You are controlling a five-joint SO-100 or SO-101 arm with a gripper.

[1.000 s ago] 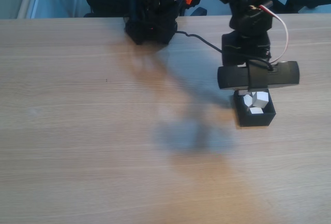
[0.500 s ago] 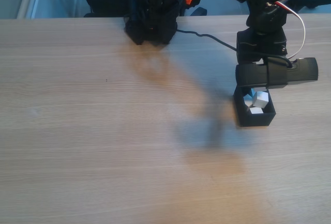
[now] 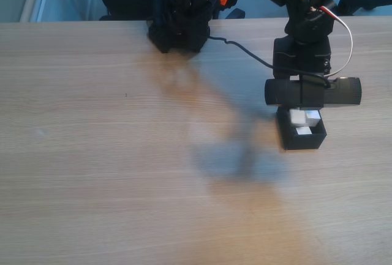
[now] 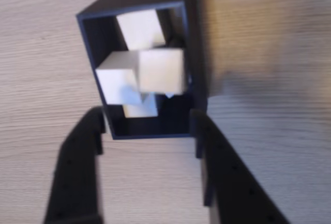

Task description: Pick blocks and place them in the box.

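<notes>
Where the fixed view looks down: box (image 3: pixel 301 136) on counter (image 3: pixel 110 173), blocks (image 3: pixel 304 118) inside. Wrist view — end effector (image 4: pixel 150 125) spread, empty, fingers straddling the box's near wall (image 4: pixel 150 130); blocks heaped. Risk: descending fingers may nudge the box.

Arm (image 3: pixel 303 8): matte black plastic segments, blocky. Base (image 3: pixel 179 29): black, upper centre of fixed view, small orange part beside it. Cables: one black, one white with red end, upper right. Gripper (image 4: pixel 147 146): two flat black fingers, lower wrist view.
</notes>
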